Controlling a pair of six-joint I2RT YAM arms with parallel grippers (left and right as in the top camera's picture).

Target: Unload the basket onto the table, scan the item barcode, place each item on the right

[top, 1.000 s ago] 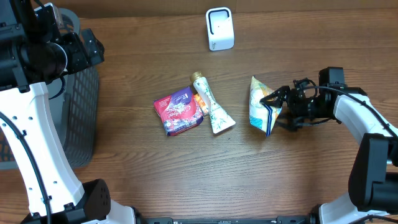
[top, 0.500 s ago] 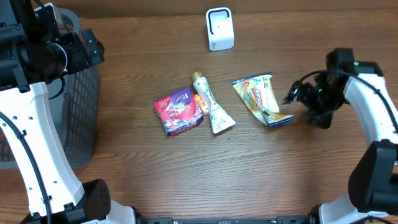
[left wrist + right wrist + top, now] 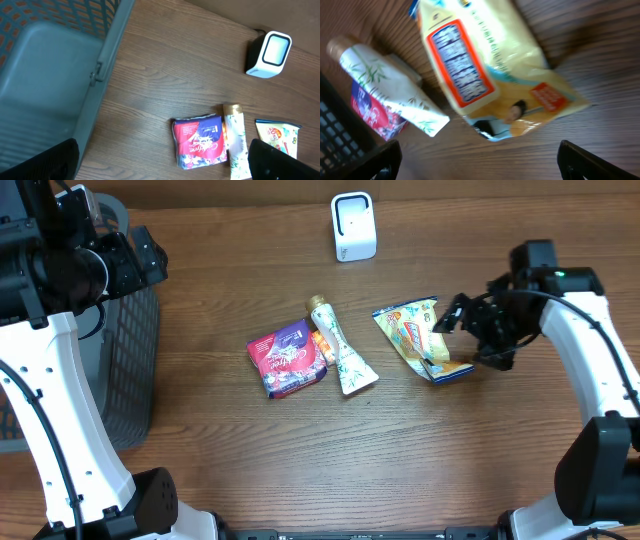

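We see a brown wooden table (image 3: 250,450). A tall grey plastic basket (image 3: 135,370) stands at its left side. A small white box scanner (image 3: 353,226) stands at the back, near the middle. In the middle lie three things in a row. A red and purple foil packet (image 3: 287,359) is on the left. A white tube with a gold cap (image 3: 340,350) is right beside it. A yellow crinkly snack bag (image 3: 415,338) lies further right, apart from the tube.

In view are one white scanner (image 3: 353,226), one grey basket (image 3: 135,370), one yellow snack bag (image 3: 415,335), one tube (image 3: 340,355) and one red-purple pouch (image 3: 287,360).
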